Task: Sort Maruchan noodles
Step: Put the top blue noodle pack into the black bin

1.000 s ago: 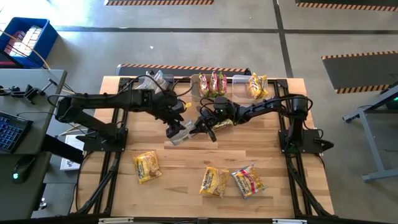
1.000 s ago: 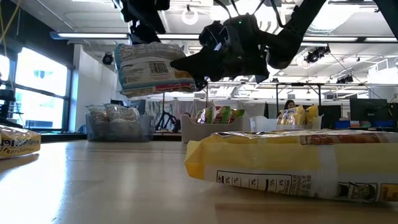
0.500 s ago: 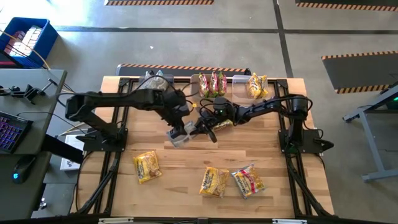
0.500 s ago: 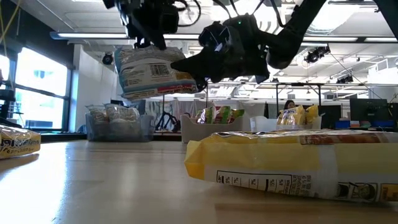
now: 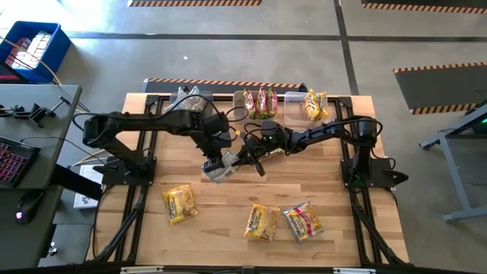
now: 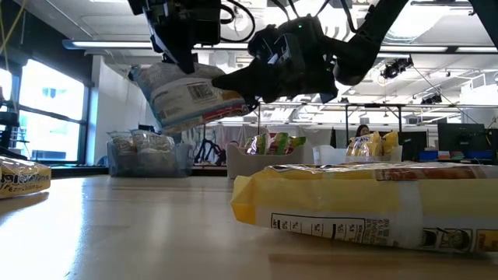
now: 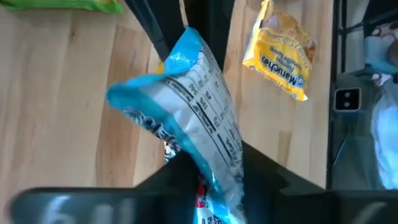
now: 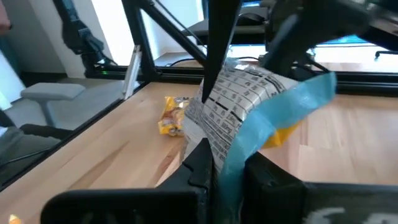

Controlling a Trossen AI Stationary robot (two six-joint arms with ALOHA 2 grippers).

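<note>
A silvery noodle packet with blue ends [image 5: 221, 169] hangs in the air over the middle of the table, held between both arms. My left gripper [image 5: 218, 157] stands over its left end, shut on it. From the right, my right gripper [image 5: 242, 157] is shut on its other end. The low view shows the packet [image 6: 191, 97] tilted, well above the tabletop. Three yellow Maruchan packets [image 5: 179, 203] [image 5: 261, 222] [image 5: 304, 222] lie flat on the near half of the table. My left gripper pinches the packet's upper left end [image 6: 167, 71] between its two fingers, which come from above and point down. In its wrist view the packet's end [image 7: 214, 180] runs in between the fingers. The packet is clear of the table and tilted. My right gripper pinches the packet's blue sealed end [image 8: 233, 158] between its two fingers. It comes roughly level from the table's right side. The rest of the packet [image 8: 249, 99] sticks out beyond the fingertips, clear of the table.
Along the far edge stand a clear bin with silvery packets [image 5: 190, 99], a bin with green and red packets [image 5: 260, 103] and a bin with yellow packets [image 5: 313, 105]. In the low view a yellow packet [image 6: 373, 202] lies close in front.
My left gripper has come down and toward the right onto the packet's left end and taken hold of it. That end has been lowered and crumpled, so the packet now hangs tilted. My right gripper has kept still, holding the other end.
</note>
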